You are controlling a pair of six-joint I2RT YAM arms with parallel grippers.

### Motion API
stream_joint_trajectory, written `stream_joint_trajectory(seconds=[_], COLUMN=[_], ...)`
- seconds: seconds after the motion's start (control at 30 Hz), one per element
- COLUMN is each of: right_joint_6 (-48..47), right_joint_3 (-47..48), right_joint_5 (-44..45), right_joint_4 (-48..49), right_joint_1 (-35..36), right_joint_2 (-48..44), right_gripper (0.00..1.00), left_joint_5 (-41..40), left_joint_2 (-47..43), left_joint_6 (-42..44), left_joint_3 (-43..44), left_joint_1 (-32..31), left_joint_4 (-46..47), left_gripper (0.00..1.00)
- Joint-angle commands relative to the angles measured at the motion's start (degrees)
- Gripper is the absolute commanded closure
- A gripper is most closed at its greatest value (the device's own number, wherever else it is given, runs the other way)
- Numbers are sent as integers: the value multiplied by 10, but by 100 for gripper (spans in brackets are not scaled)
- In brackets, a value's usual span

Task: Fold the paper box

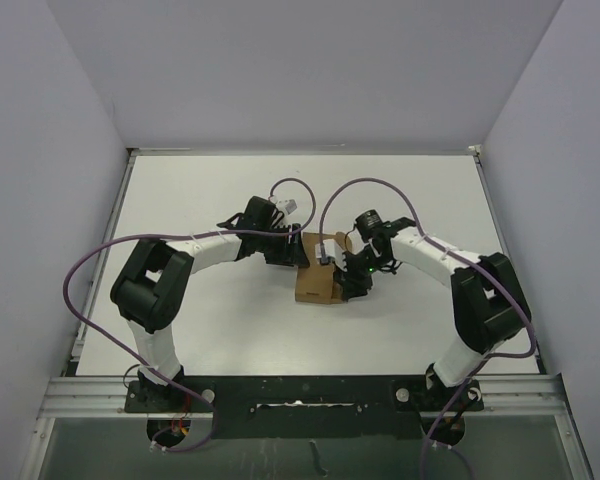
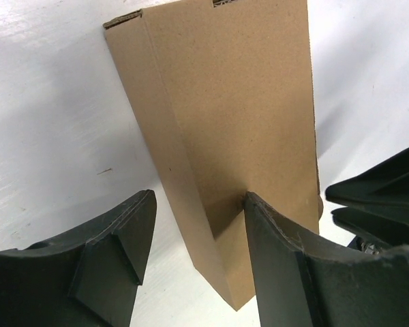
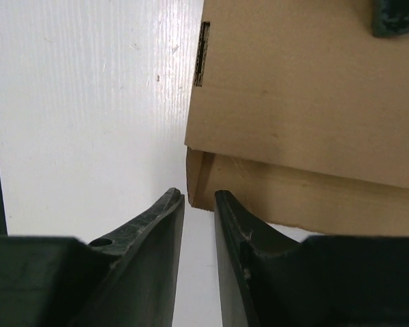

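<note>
Paper box (image 1: 318, 282) lies on worktop (image 1: 210, 190) between both arms. Left tool (image 2: 199, 197) apart, straddling its long folded edge; right tool (image 3: 199, 195) slightly apart, empty, beside a corner. Likely light, stiff, creases easily; grip flap edges.

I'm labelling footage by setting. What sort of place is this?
Probably a robotics lab test cell: a white table enclosed by plain white walls, two robot arms bolted to a metal rail at its near edge, one paper box.
</note>
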Motion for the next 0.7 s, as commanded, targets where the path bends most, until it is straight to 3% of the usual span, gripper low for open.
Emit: stream_joint_trajectory(seconds=[0.0, 0.27, 0.67], right_joint_6=[11, 112, 171], right_joint_3=[22, 32, 35], right_joint_5=[-76, -106, -70], right_joint_4=[-2, 13, 17], right_joint_1=[-43, -139, -163], right_joint_2=[-46, -5, 68], right_gripper=[74, 100, 100], left_joint_5=[10, 12, 18], left_joint_2=[4, 3, 7], left_joint_6=[13, 17, 18], left_joint_3=[20, 22, 23], left_joint_1=[-1, -1, -2], left_joint_4=[5, 3, 3], left_gripper=[47, 47, 47])
